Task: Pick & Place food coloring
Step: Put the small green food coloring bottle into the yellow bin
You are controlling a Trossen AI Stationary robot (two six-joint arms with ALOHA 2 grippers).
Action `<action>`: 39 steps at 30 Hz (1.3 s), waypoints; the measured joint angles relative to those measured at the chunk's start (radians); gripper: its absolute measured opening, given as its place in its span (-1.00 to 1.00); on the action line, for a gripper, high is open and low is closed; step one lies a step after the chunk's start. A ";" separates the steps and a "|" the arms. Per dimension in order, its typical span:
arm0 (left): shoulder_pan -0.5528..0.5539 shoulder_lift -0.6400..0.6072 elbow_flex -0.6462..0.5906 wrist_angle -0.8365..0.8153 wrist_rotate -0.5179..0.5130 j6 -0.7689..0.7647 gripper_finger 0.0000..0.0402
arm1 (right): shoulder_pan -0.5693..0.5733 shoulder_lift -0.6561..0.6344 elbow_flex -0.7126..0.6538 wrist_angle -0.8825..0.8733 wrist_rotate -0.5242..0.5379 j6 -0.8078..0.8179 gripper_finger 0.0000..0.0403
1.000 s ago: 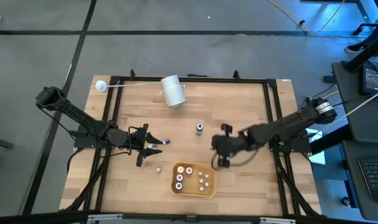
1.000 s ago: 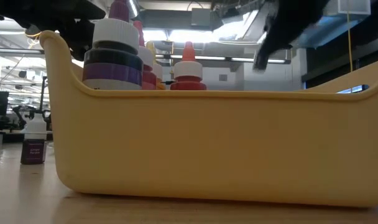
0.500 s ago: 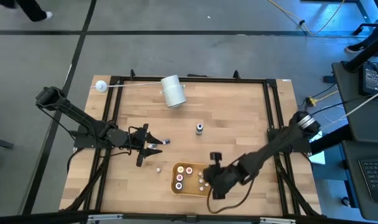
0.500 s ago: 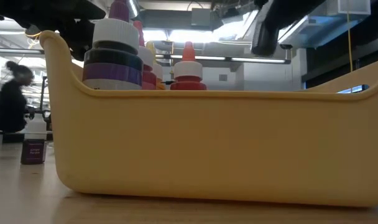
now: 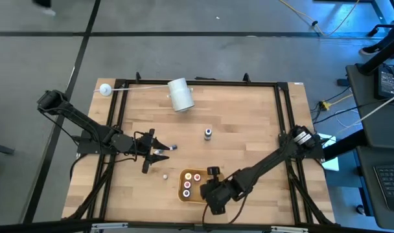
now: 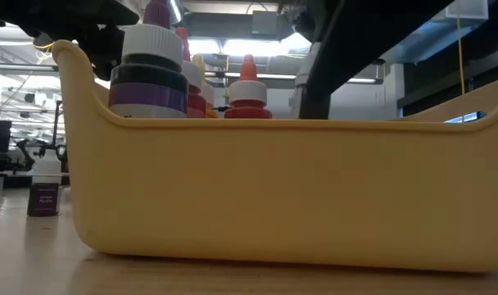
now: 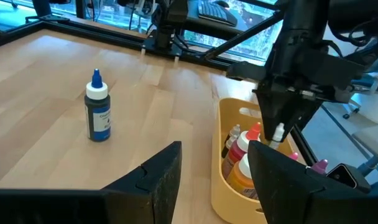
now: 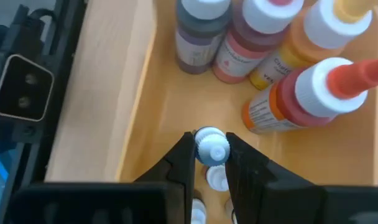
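Over the yellow bin (image 5: pixel 182 196), my right gripper (image 5: pixel 213 188) is shut on a tiny white-capped dropper bottle (image 8: pixel 211 144). It shows in the left wrist view too, as the right gripper (image 7: pixel 278 134) just above the bin's bottles. Several food coloring bottles (image 8: pixel 282 93) with purple, red and orange caps stand inside. A blue-capped bottle (image 5: pixel 208 134) stands upright on the table's middle. Another small bottle (image 6: pixel 44 192) stands on the table left of the bin. My left gripper (image 5: pixel 151 152) waits open left of the bin, touching nothing. My right gripper pinches the tiny bottle by its white cap (image 8: pixel 211 149) between the two fingers (image 8: pixel 183 160). It comes from above, pointing down. The bottle hangs upright below the fingers inside the bin; I cannot tell whether its base touches the bin's floor.
A big white roll (image 5: pixel 180 94) lies near the far edge. A white ball on a thin rod (image 5: pixel 105 89) sits at the far left corner. The black frame (image 5: pixel 284 123) borders the wooden table. The bin's wall (image 6: pixel 273 188) fills the low view.
My right gripper has swung from the table's middle toward the near edge and leftward. It now stands over the bin and has come down into it, staying shut. The left arm and the bottles on the table have kept still.
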State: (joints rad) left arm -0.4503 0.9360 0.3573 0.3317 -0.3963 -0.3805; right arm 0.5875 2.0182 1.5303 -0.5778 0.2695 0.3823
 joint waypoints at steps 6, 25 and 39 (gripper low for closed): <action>0.000 0.000 0.000 0.000 -0.001 0.006 -0.12 | -0.001 0.018 0.000 0.016 -0.001 -0.023 -0.64; 0.000 0.000 0.000 -0.002 -0.003 0.009 -0.12 | -0.025 0.073 0.000 0.020 -0.054 -0.045 -0.61; 0.000 0.000 0.000 -0.002 -0.003 0.009 -0.12 | -0.024 0.073 0.000 0.018 -0.054 -0.048 -0.61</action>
State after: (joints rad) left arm -0.4507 0.9360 0.3573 0.3298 -0.3992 -0.3717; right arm 0.5632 2.0911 1.5303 -0.5597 0.2157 0.3339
